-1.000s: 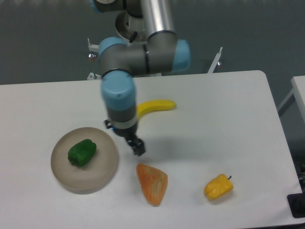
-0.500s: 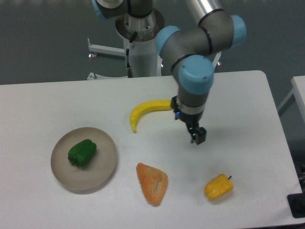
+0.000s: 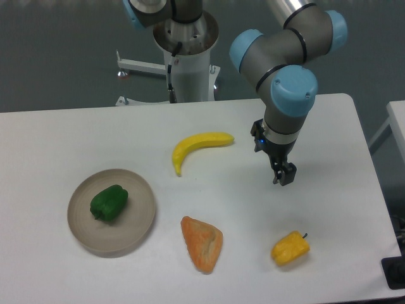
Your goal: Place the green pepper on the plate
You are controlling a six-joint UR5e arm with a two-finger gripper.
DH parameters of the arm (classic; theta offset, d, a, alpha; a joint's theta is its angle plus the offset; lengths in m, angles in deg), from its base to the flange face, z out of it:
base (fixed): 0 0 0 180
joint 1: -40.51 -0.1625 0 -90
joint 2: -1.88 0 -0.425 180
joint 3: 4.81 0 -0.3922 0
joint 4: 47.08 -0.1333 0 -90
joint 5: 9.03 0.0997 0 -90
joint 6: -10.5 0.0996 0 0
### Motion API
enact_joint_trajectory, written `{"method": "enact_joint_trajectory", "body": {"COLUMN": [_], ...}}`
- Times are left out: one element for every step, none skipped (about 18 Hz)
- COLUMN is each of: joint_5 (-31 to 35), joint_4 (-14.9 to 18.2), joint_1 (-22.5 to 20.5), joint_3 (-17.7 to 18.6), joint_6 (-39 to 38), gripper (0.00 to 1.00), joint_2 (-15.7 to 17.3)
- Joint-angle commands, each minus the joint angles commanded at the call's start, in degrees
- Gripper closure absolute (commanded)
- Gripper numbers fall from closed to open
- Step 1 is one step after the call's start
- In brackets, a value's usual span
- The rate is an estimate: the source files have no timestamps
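Camera view: green pepper (image 3: 109,202) sits on the plate (image 3: 140,223), left of centre, well inside the rim, lying on its side and looking settled. Judging by that, the placement itself is done; what's left is just the retreat.

Plate is at the front-left of the white surface (image 3: 329,126). Nearby: orange wedge-shaped piece (image 3: 202,244) just right of the plate, banana (image 3: 196,147) further back toward the middle, yellow pepper (image 3: 290,247) front-right.

End effector (image 3: 284,177) hangs over the right part of the surface, well apart from the plate, between banana and yellow pepper. It holds nothing; fingers are wide open.

To finish well: keep the arm high and away from the plate side, so nothing knocks the rim or the pepper. Watch the yellow pepper below-right, don't drop toward it. No regrasp needed imo.
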Motion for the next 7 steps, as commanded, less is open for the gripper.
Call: {"method": "enact_joint_trajectory", "body": {"joint_5": [-0.09, -0.09, -0.09, -0.26, -0.26, -0.26, -0.26], "joint_4": [0.00, 0.00, 0.00, 0.09, 0.09, 0.09, 0.09], "joint_1": [0.00, 0.00, -0.35, -0.35, -0.35, -0.35, -0.35], "joint_3": [0.00, 0.17, 0.18, 0.18, 0.18, 0.18, 0.26], "joint_6": [0.00, 0.00, 0.09, 0.09, 0.00, 0.09, 0.09], "gripper": [0.00, 0.00, 0.00, 0.00, 0.00, 0.00, 0.00], "joint_2": [0.00, 0.09, 0.09, 0.17, 0.26, 0.26, 0.26]}}
